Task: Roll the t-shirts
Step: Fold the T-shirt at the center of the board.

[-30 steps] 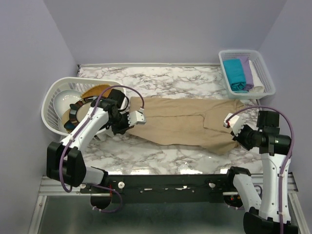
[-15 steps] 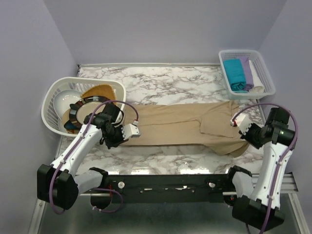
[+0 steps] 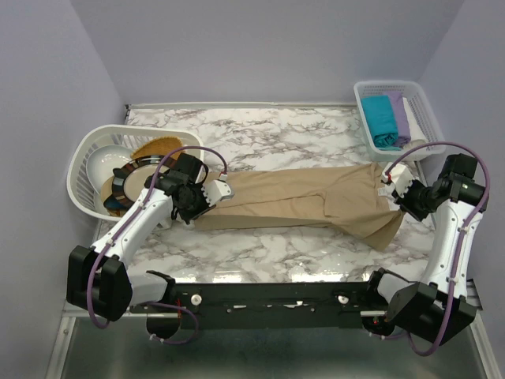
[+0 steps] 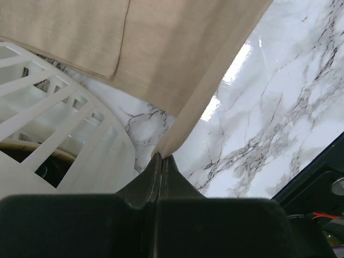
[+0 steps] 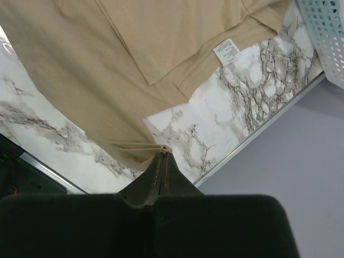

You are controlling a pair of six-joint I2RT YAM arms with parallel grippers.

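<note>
Marble table (image 3: 276, 134) ran wall to wall, and across its middle lay the beige t-shirt (image 3: 308, 201), noticeably slimmer than a second earlier. Back then it was a somewhat broader band; since then both arms had shifted only a little, leaving it still in a long band pulled between them. That read to me as the folding stage nearly finished, with the rolling itself not yet begun. One flap at the right end sagged toward the near edge and looked in need of tidying first. Next in size, the white laundry basket (image 3: 79, 158) sat at the left, its rim just beside the shirt's left end, holding a dark-rimmed plate (image 3: 126, 180) and a golden woven piece (image 3: 158, 148). It looked a likely snag if the roll started from that side. At the far right stood the small basket (image 3: 432, 118), near the shirt's other end, with the teal roll (image 3: 381, 121), lilac roll (image 3: 400, 114) and white roll (image 3: 417, 126) already parked inside. Then the left gripper (image 3: 227, 189), fingers pinched tight on the shirt's edge in its wrist view, and the right gripper (image 3: 393, 192), likewise clamped on a bunched bit of hem. Smallest of all, a white care label (image 5: 227, 51) showed on a seam in the right wrist view.
</note>
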